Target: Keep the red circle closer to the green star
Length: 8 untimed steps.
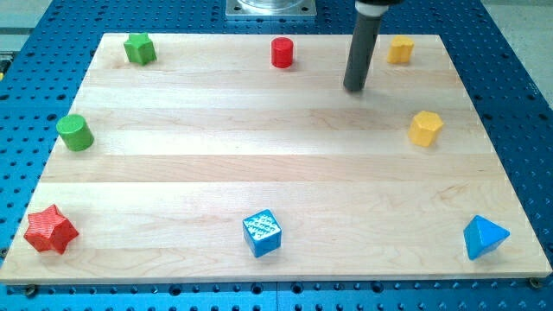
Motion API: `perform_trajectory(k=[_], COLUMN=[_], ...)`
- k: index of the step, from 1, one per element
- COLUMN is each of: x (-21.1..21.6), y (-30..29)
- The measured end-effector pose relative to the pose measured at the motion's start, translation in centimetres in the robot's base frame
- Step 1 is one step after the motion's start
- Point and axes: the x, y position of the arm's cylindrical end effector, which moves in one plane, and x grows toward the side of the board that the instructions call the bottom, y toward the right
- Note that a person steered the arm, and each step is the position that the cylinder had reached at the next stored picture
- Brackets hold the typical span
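Observation:
The red circle (282, 52) is a small red cylinder near the view's top, a little left of centre. The green star (139, 48) sits near the top left corner of the wooden board (259, 155). They are far apart, with bare board between them. My tip (354, 87) is the lower end of the dark rod, to the right of the red circle and slightly below it, not touching any block.
A green cylinder (75, 132) is at the left edge. A red star (49, 230) is at bottom left. A blue cube (262, 232) is at bottom centre, a blue triangle (484, 237) at bottom right. Two yellow blocks (400, 49) (425, 128) are at the right.

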Motion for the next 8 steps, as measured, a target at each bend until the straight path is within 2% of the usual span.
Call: perform_trajectory(k=[1, 3, 4, 6, 7, 8], x=[-2.9, -3.7, -3.6, -3.7, -4.1, -5.0], y=[-2.7, -8.6, -15.9, -25.9, -23.1, -24.5])
